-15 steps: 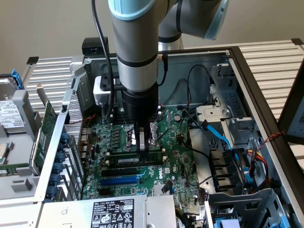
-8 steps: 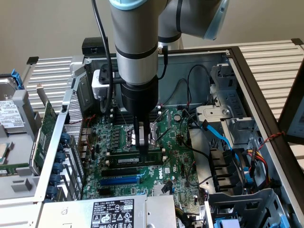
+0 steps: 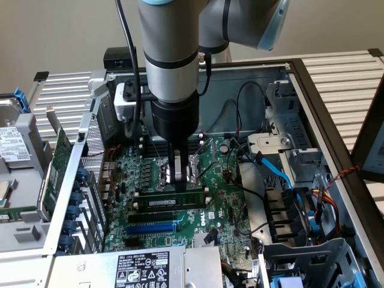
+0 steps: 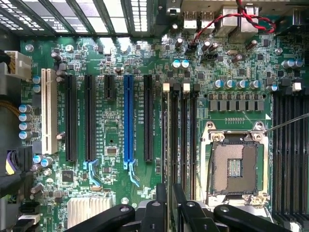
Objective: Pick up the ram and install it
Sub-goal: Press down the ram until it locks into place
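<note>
The ram (image 3: pixel 171 201) is a long, narrow green stick with black chips and a white label. It stands on edge along a memory slot of the motherboard (image 3: pixel 223 195), just beside the processor socket (image 3: pixel 174 167). The gripper (image 3: pixel 182 183) stands directly above it, fingers set narrowly apart and not yet closed on the stick's upper edge near mid-length.

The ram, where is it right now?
In the exterior view the ram stands on edge mid-motherboard, with the gripper just above it, between the CPU socket and the blue expansion slot.
</note>
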Robot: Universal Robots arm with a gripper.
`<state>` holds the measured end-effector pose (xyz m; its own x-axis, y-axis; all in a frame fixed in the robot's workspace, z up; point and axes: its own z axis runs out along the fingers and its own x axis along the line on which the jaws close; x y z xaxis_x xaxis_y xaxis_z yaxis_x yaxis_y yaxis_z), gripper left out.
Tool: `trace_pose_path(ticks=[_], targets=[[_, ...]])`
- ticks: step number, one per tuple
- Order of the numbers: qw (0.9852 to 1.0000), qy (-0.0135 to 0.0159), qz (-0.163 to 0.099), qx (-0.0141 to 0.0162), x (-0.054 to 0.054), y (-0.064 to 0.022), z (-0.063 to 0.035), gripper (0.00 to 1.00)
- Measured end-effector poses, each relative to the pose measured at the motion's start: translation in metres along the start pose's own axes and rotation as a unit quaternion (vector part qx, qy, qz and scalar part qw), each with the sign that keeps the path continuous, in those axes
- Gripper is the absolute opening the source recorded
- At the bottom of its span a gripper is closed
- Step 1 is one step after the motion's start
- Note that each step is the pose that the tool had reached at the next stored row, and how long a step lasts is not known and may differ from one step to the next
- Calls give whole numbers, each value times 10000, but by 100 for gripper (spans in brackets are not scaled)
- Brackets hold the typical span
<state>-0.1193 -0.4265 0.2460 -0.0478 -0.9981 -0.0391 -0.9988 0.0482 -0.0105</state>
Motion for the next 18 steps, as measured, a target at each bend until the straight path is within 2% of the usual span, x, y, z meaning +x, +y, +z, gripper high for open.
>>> trace_pose_path(ticks=[7,18], targets=[[10000,-9,0,-1,3,5,-13,20],[10000,-9,0,-2,3,99,-11,20]])
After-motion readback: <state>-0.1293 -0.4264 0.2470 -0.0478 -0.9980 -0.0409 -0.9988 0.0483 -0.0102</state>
